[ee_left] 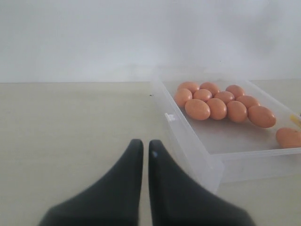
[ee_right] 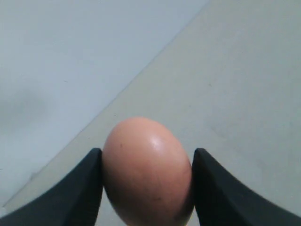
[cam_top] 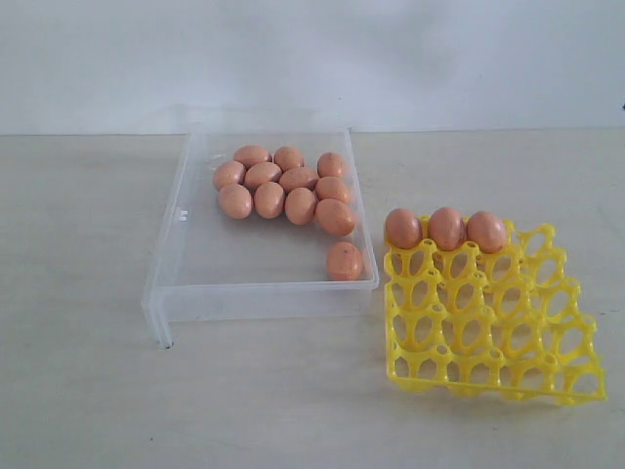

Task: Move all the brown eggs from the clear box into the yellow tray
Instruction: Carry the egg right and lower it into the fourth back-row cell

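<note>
Several brown eggs (cam_top: 283, 186) lie clustered at the far end of the clear box (cam_top: 264, 298). One more egg (cam_top: 344, 261) sits alone by its near right corner. To the right, the yellow tray (cam_top: 488, 332) holds three eggs (cam_top: 446, 228) in its back row. My right gripper (ee_right: 148, 153) is shut on a brown egg (ee_right: 146, 174) above bare table. My left gripper (ee_left: 143, 146) is shut with nothing in it, over the table beside the box (ee_left: 197, 150) and its eggs (ee_left: 217, 107). Neither gripper appears in the exterior view.
A pale table carries the box and the tray, with a plain white wall behind it. The tray's near rows of cells (cam_top: 469, 362) hold nothing. The box's near half (cam_top: 244, 259) holds only the lone egg.
</note>
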Controlling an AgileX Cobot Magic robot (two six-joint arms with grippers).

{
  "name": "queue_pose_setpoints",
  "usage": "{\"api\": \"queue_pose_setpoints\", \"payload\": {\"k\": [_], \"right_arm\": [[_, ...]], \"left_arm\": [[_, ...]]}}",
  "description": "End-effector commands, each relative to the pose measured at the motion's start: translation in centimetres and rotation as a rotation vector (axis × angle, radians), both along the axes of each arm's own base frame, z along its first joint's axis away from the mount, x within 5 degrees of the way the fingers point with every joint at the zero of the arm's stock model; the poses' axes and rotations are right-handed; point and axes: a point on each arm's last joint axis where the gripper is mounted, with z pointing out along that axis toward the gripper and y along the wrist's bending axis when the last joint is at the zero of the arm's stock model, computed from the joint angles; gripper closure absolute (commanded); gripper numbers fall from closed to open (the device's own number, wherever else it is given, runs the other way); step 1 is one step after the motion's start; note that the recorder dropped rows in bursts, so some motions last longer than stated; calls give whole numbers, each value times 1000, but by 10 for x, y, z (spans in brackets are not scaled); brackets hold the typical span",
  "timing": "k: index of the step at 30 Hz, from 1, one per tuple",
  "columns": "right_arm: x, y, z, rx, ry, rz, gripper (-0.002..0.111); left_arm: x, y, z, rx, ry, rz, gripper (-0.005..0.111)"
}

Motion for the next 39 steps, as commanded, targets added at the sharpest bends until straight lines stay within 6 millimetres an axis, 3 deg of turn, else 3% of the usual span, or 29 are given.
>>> {"api": "queue_pose_setpoints", "payload": {"k": [1, 7, 11, 17, 20, 28, 35, 39], "right_arm": [[4, -2, 16, -37, -201, 244, 108], [28, -13, 20, 234, -510, 623, 108], [41, -22, -8, 297, -357, 747, 108], [38, -13, -29, 149, -249, 934, 108], [39, -14, -29, 60, -259, 945, 108], [37, -23, -57, -151, 48, 927, 108], [41, -23, -56, -221, 26, 913, 108], [43, -24, -69, -188, 40, 905, 108]], "left_arm": [[0, 0, -1, 0, 1, 3, 103], [0, 0, -1, 0, 1, 3, 103], [0, 0, -1, 0, 1, 3, 103], [0, 0, -1, 0, 1, 3, 103], [0, 0, -1, 0, 1, 3, 103], [0, 0, -1, 0, 1, 3, 103], [0, 0, -1, 0, 1, 3, 103], [0, 0, -1, 0, 1, 3, 103]]}}
